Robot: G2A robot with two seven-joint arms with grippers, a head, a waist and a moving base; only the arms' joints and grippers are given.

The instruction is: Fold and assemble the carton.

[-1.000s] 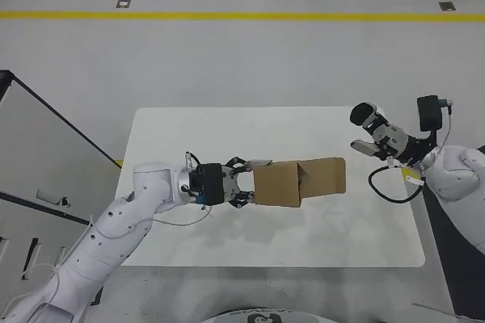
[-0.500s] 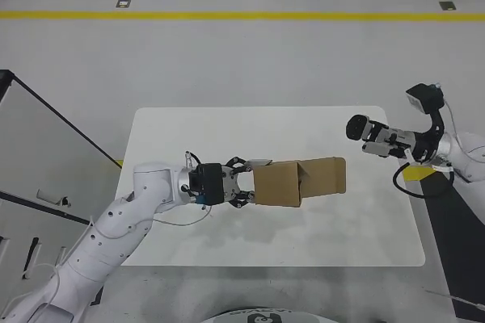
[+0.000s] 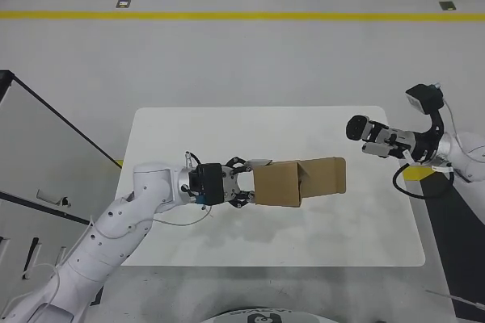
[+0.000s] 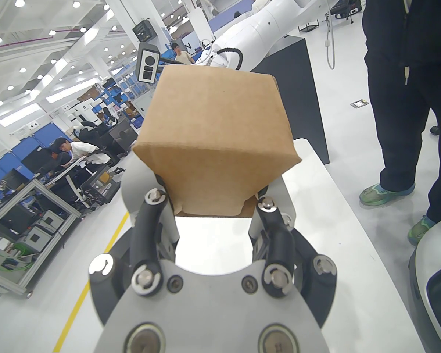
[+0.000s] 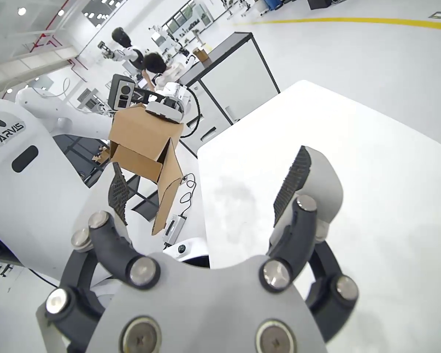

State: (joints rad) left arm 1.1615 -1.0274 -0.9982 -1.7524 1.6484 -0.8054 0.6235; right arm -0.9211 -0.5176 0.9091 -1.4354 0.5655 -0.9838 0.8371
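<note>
Brown cardboard carton (image 3: pixel 295 183) held over the middle of the white table (image 3: pixel 178 137), one end clamped in the left gripper (image 3: pixel 247 186) (flaps at the far end hang open). Right gripper (image 5: pixel 211 170) well apart, by the table's edge, fingers spread wide.

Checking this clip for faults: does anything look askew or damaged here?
Nothing looks damaged. The carton, gripped at one end by the left gripper, has a far flap hanging loose, not yet folded; the right gripper is open, apart from it.

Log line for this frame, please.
left gripper: shut on carton | right gripper: open, apart from carton | flaps: open at far end
</note>
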